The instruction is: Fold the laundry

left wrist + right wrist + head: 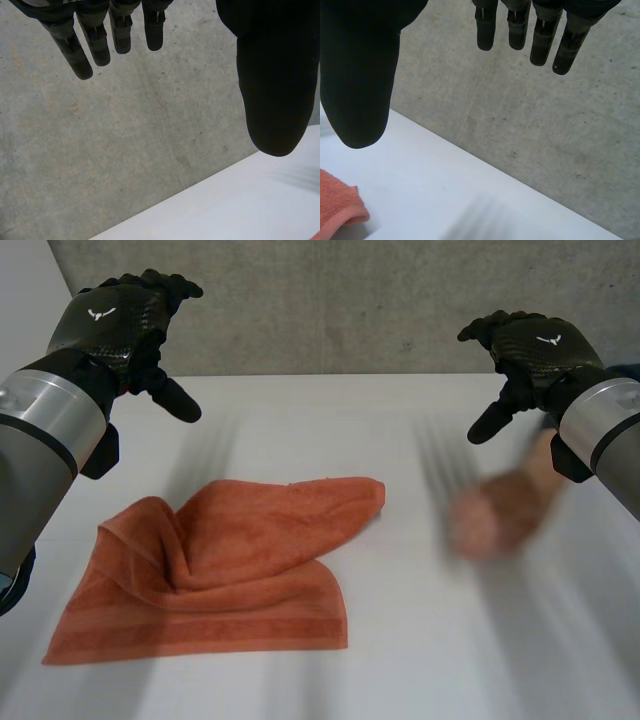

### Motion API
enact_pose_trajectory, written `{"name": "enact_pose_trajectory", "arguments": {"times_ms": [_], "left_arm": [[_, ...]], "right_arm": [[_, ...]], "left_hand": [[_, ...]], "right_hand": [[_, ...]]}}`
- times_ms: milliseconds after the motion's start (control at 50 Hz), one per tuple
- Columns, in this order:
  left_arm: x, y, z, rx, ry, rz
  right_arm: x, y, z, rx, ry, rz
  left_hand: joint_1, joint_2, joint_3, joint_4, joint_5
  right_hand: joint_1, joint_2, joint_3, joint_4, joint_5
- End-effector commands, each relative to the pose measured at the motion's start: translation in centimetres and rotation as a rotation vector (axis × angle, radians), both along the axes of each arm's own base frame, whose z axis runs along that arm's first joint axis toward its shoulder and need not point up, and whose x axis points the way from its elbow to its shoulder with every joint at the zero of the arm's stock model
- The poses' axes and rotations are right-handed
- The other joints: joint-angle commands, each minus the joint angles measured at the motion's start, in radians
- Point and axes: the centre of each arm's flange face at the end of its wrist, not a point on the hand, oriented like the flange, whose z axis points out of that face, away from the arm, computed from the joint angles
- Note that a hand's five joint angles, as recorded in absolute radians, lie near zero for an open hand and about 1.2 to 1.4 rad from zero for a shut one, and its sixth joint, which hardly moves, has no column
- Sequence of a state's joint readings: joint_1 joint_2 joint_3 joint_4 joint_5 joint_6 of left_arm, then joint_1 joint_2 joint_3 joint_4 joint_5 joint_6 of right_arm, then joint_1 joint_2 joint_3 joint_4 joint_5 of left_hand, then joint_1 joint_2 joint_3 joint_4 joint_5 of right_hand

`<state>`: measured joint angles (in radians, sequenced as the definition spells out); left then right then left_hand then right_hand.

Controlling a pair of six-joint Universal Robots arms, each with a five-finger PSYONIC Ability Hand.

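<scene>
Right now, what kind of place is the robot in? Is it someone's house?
Probably a lab or test room, not a house. The white table stands against a bare concrete wall, and a crumpled orange towel lies on it, likely for folding practice.

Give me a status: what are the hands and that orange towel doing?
Left hand and right hand open, raised, empty. Orange towel rumpled on table, untouched. Person's hand right of towel, possibly in the way.

One towel, one table, one person's hand — two robot hands: left robot hand, right robot hand.
</scene>
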<state>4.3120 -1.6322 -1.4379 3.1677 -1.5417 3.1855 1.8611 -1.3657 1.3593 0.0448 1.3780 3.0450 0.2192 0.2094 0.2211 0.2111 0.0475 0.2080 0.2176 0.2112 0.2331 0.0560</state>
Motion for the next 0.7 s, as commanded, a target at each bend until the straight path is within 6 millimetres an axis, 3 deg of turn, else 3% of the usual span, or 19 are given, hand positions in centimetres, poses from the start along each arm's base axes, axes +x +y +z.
{"name": "enact_pose_trajectory", "arguments": {"times_ms": [20, 200, 280, 400, 480, 500, 540, 560, 700], "left_arm": [[0.0, -0.1, -0.1, 0.001, -0.003, 0.000], [-0.1, -0.2, -0.1, -0.014, -0.054, 0.007], [0.1, -0.4, -0.2, -0.034, -0.122, 0.020], [2.0, -1.5, -1.4, 0.004, -0.233, 0.086], [3.8, -2.4, -3.1, 0.093, -0.280, 0.135], [5.0, -3.1, -4.5, 0.161, -0.300, 0.166], [5.7, -3.5, -5.5, 0.203, -0.310, 0.185], [6.0, -3.7, -6.0, 0.221, -0.314, 0.192], [8.6, -5.8, -11.7, 0.414, -0.327, 0.202]], "right_arm": [[0.2, 0.1, 0.0, 0.002, -0.002, 0.025], [0.8, 0.8, -0.1, 0.012, 0.006, 0.045], [2.9, 2.9, -1.3, 0.072, 0.034, 0.128], [5.6, 5.2, -5.4, 0.200, 0.139, 0.237], [7.2, 6.4, -8.1, 0.222, 0.256, 0.313], [7.2, 6.4, -8.1, 0.222, 0.257, 0.313], [8.0, 6.8, -9.7, 0.206, 0.332, 0.357], [8.6, 6.7, -11.3, 0.187, 0.399, 0.387], [9.9, 5.4, -14.5, 0.131, 0.449, 0.416]], "left_hand": [[-0.041, -0.031, -0.043, -0.033, -0.044], [-0.032, -0.022, -0.034, -0.024, -0.035], [-0.023, -0.014, -0.025, -0.015, -0.026], [-0.009, 0.001, -0.011, -0.001, -0.012], [0.000, 0.010, -0.002, 0.008, -0.003], [0.012, 0.022, 0.010, 0.020, 0.009], [0.015, 0.025, 0.013, 0.023, 0.012], [0.018, 0.028, 0.016, 0.026, 0.015], [0.053, 0.063, 0.051, 0.061, 0.050]], "right_hand": [[-0.033, -0.043, -0.037, -0.059, -0.056], [-0.033, -0.043, -0.037, -0.059, -0.056], [-0.033, -0.043, -0.037, -0.059, -0.056], [-0.033, -0.043, -0.037, -0.059, -0.056], [-0.033, -0.043, -0.037, -0.059, -0.056], [-0.033, -0.043, -0.037, -0.059, -0.056], [-0.033, -0.043, -0.037, -0.059, -0.056], [-0.033, -0.043, -0.037, -0.059, -0.056], [0.038, 0.028, 0.035, 0.013, 0.015]]}}
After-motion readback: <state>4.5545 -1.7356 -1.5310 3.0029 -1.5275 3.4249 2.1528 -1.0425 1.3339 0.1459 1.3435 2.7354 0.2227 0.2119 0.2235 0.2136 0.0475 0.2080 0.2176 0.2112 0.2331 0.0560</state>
